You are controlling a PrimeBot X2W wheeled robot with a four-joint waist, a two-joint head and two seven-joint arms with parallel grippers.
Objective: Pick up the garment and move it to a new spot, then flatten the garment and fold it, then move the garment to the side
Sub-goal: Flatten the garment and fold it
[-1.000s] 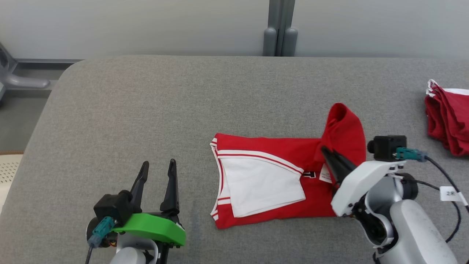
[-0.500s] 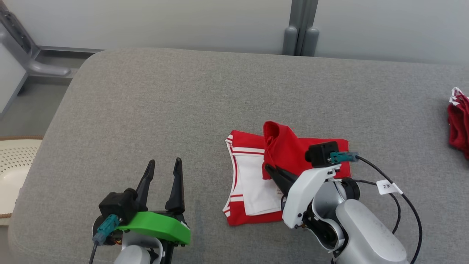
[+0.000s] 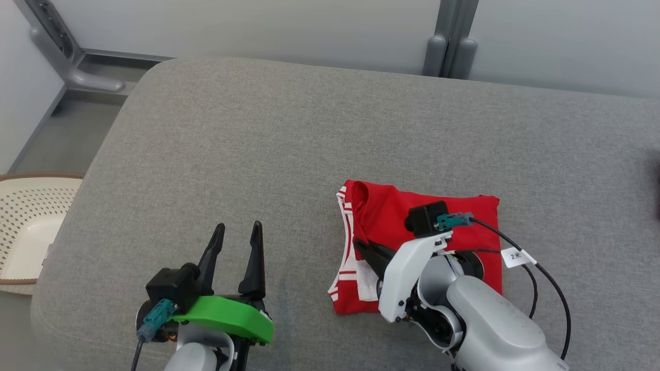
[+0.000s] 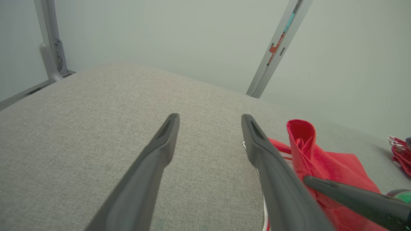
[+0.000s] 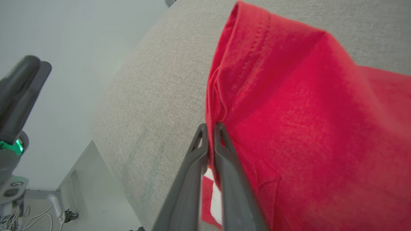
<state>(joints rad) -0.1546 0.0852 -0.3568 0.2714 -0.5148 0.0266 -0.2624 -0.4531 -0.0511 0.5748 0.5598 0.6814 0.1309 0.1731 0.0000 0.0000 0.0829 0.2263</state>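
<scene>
The grey padded table spans the head view, with its rounded left corner toward the wall.

The garment, red with white stripes, lies on the table right of centre, near the front edge. A red layer is folded across it toward the robot's left. The fold's leading edge stands raised above the striped hem, which shows along the left side. In the right wrist view, this red layer hangs from the fingers down to the table.

A pale perforated basket sits beside the table's left end, below its surface.

The right gripper has its jaws together, clamped on the raised fold edge.

The left gripper is left of the garment, above bare table. Its jaws are apart and hold nothing.

A second red cloth lies well apart, at the far right of the left wrist view.
</scene>
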